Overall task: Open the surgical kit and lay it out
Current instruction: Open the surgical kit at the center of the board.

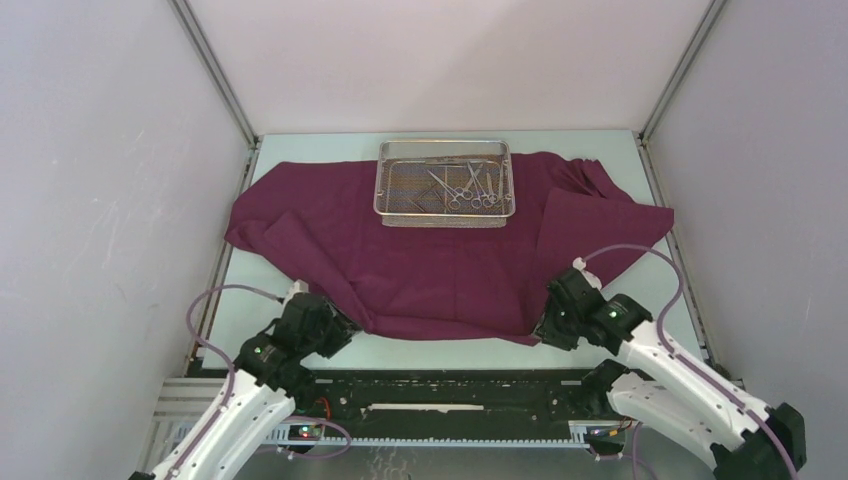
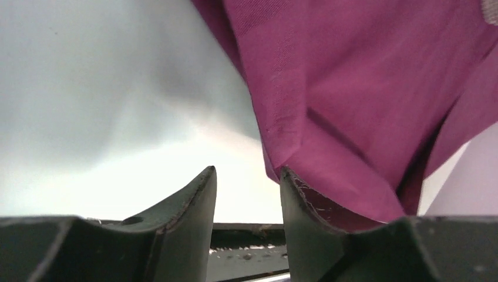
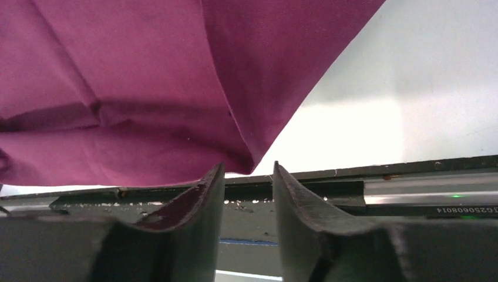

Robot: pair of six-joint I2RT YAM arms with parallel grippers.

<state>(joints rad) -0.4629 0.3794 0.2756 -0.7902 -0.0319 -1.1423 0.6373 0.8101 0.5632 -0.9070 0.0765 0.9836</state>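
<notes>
Cloth wrap (image 1: 430, 250): maroon-purple, opened out and lying creased over the middle of the desk (image 1: 430, 352). The far right part is bunched in folds. The near edge runs between the two arms.
Wire-mesh tray (image 1: 445, 216): silver and rectangular, sitting on the far middle of the cloth wrap with its long side across the desk.
Instruments (image 1: 468, 188): slim steel pieces, several ring-handled, lying together in the right half of the tray. Count cannot be told.
Left fingers (image 2: 188, 217): spread, with nothing pinched in the gap. They sit low at the near-left edge of the cloth wrap. In the wrist view the hem hangs at the tip of the right-hand finger, touching or just beside it; cannot tell which.
Right fingers (image 3: 299, 205): spread, with nothing in the gap. They sit at the near-right corner of the cloth wrap. The corner's point hangs just above the gap, midway between the fingers in the wrist view.
Desk: pale surface shows in front of the cloth and along both sides.
</notes>
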